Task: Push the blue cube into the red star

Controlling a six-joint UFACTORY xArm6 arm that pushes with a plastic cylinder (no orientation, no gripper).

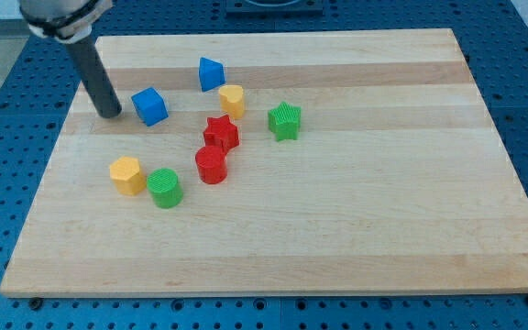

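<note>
Eight blocks lay on the wooden board [356, 229] at that moment, all gathered in its left half. My tip [111, 115] sat just to the view's left of the blue cube [150, 106], near it but, as far as I could judge, with a thin strip of bare wood between them. With only a plain rod on the arm there was nothing to open or close, and it had hold of nothing.

The blue cube stood toward the view's upper left, apart from the red star [221, 134], which lay to its right and a little lower. Just below the star, touching or almost so, sat a red cylinder [211, 166]. A yellow block [232, 99] stood just above the star, and a second blue block [211, 73], of a shape I could not settle, lay higher up. A green star [284, 121] sat to the right, and a second yellow block [126, 175] and a green cylinder [165, 187] lay lower left.

I judged the task barely begun: the tip was lined up behind the cube, yet the whole push toward the star was left to do.
</note>
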